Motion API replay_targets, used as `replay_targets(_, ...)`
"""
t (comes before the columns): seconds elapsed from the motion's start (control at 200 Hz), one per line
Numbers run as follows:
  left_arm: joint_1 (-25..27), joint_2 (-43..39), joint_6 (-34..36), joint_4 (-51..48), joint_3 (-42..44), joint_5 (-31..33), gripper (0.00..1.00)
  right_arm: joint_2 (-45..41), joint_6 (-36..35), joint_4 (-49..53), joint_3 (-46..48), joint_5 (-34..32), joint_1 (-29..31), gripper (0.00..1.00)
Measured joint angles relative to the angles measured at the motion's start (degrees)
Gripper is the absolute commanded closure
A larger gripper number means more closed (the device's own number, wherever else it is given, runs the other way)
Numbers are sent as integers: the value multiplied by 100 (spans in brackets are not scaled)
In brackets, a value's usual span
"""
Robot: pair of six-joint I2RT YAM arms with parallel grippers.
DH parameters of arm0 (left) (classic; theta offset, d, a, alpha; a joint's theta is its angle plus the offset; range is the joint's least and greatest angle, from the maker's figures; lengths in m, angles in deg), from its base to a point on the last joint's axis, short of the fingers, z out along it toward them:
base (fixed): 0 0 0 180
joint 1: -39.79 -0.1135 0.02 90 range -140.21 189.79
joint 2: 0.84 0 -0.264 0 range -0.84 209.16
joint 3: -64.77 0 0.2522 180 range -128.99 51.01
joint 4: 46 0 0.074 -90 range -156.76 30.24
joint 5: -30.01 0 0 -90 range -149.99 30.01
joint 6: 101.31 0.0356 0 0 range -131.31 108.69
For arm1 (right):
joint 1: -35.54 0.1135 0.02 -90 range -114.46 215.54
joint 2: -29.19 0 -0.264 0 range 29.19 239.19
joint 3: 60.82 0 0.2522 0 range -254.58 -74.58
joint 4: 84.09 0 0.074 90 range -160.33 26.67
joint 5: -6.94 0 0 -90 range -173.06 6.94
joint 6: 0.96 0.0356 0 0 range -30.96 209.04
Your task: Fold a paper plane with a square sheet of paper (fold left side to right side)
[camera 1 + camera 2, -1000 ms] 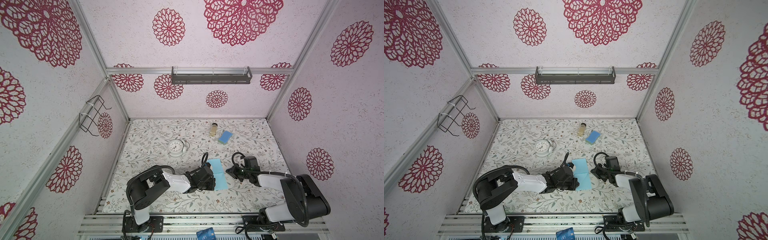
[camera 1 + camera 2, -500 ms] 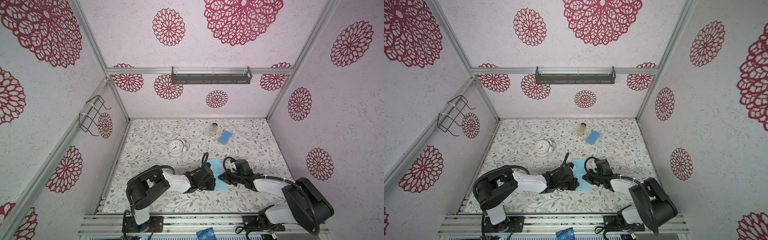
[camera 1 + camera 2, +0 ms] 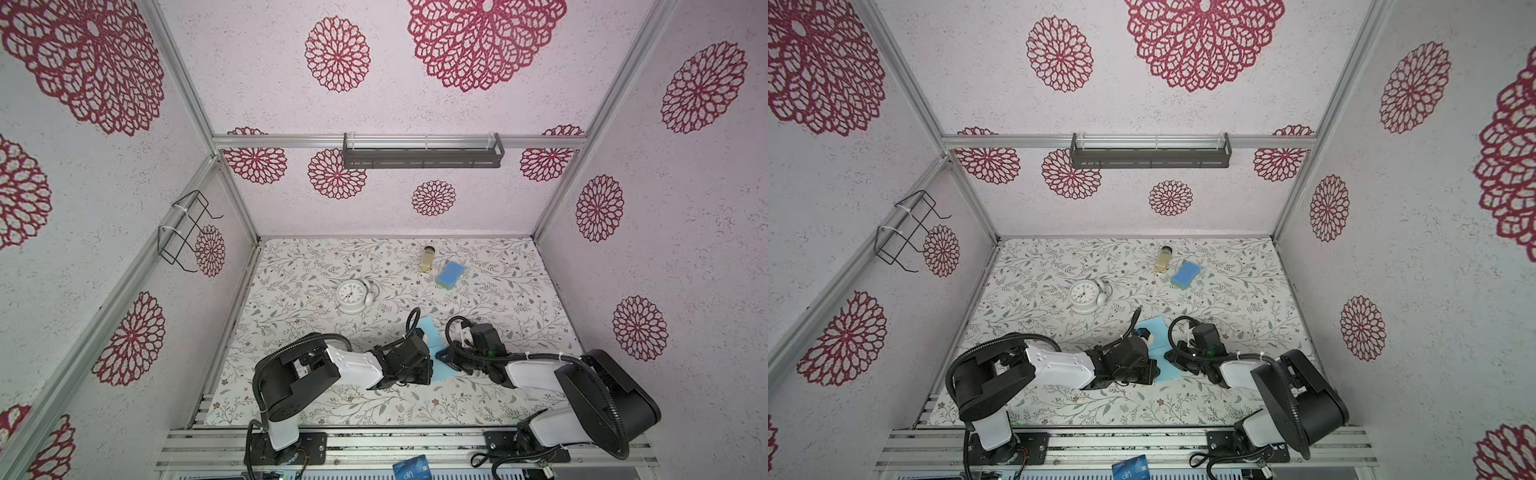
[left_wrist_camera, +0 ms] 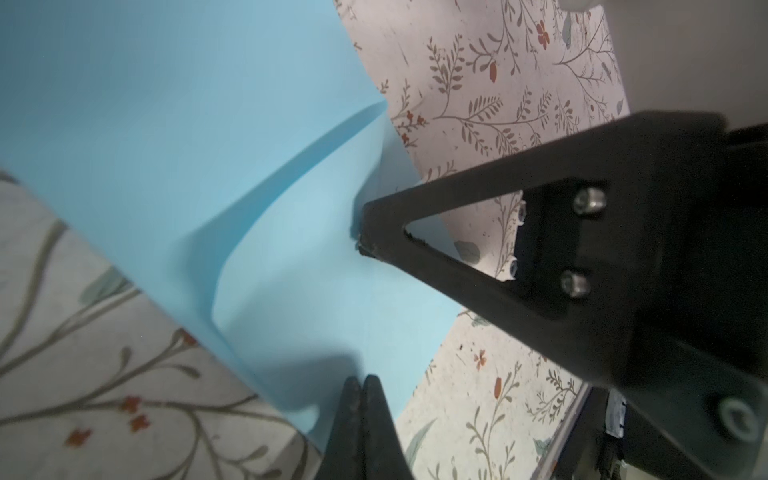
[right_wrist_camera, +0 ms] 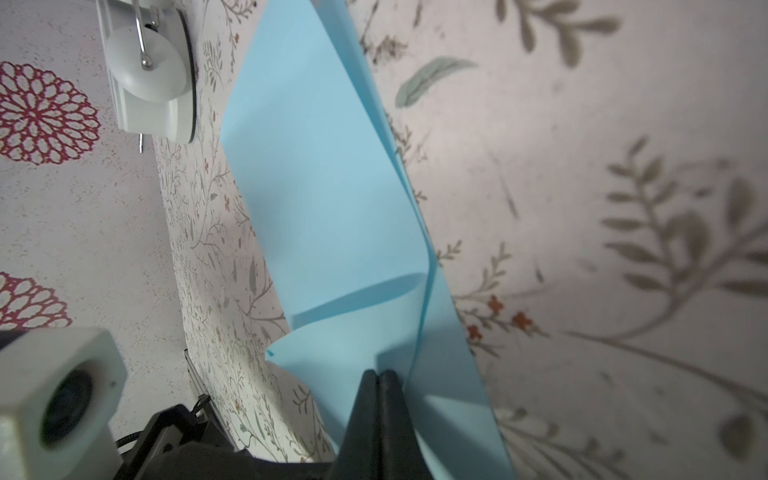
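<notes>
The square sheet of paper [image 3: 431,335] [image 3: 1156,328] is thin and light blue. It lies doubled over on the floral table, with its upper layer bulging in a loose curve [image 4: 166,124] [image 5: 324,187]. My left gripper [image 3: 430,369] [image 3: 1154,370] [image 4: 360,380] is shut, and its tips rest at the paper's near edge with nothing between them. My right gripper [image 3: 439,355] [image 3: 1168,355] [image 5: 377,374] is shut too, and its tip is on the upper layer beside its loose edge. Its black finger [image 4: 415,216] shows in the left wrist view. A paper plane is not in view.
A white clock [image 3: 351,295] [image 5: 145,75] stands behind the left arm. A blue sponge [image 3: 449,274] and a small bottle [image 3: 427,259] are at the back. A dark blue card [image 3: 410,471] lies on the front rail. A wire rack [image 3: 183,232] hangs on the left wall.
My right gripper has moved left, from beside the paper onto it, and now stands close to the left gripper. The left arm has stayed still.
</notes>
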Motion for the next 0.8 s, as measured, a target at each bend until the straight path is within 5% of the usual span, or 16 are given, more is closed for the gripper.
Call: replay_targets(0.801,483,-431,-378,232,605,144,100,-26,173,-87,55,-90,28,100)
